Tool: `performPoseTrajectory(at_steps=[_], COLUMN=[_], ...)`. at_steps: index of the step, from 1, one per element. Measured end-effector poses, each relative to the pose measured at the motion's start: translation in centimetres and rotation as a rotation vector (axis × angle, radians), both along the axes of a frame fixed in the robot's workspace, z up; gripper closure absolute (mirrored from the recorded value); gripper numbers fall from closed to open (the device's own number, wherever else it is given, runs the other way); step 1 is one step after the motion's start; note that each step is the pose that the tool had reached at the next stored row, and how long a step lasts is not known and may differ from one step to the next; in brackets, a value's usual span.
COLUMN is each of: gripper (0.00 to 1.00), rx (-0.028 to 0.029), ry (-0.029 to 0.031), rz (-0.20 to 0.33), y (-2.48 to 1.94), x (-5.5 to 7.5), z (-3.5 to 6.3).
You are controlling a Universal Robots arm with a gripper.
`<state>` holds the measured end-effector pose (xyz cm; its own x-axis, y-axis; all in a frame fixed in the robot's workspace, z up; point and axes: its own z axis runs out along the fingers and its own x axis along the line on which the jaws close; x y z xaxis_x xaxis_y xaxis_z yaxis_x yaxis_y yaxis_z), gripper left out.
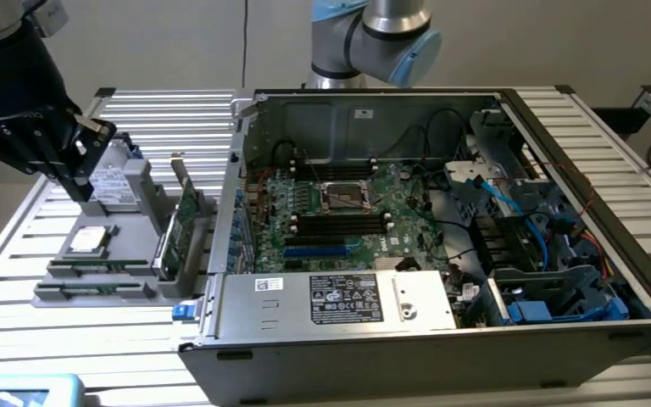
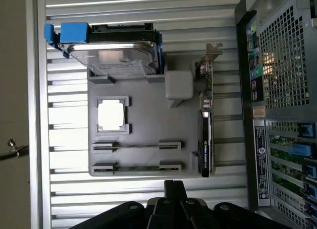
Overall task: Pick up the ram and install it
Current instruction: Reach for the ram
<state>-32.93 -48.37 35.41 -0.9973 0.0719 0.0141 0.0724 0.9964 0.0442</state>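
The ram is a thin green stick lying on edge in the outermost slot of the grey parts tray. In the exterior view the ram sits at the tray's near end. My black gripper hangs above the tray's far end, by the hard drive, well above and away from the ram. In the wrist view my gripper has its fingers pressed together, shut on nothing. The open computer case lies to the exterior view's right, with the motherboard's black and blue slots exposed.
The tray also holds a hard drive with a blue bracket, a silver processor and a taller green expansion card standing on edge beside the case. Cables and a drive cage crowd the case's right side. The slatted table surrounds everything.
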Motion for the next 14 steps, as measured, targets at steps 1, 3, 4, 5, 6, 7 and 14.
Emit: performPoseTrajectory(at_steps=[1,3,4,5,6,7,14], gripper=[0.89,0.89,0.89,0.89,0.89,0.89,0.89], rx=[0.0000,-0.0001,-0.0001,-0.0002,-0.0001,-0.0001,-0.0006], ry=[0.0010,0.0031,0.0042,0.0048,0.0054,0.0059,0.0071], rz=[0.000,0.000,0.000,0.000,0.000,0.000,0.002], y=[-0.04,-0.12,-0.16,-0.18,-0.19,-0.19,-0.20], x=[-0.1,-0.3,-0.4,-0.4,-0.5,-0.5,-0.5], z=[-0.18,-0.53,-0.73,-0.91,-1.09,-1.27,-2.55])
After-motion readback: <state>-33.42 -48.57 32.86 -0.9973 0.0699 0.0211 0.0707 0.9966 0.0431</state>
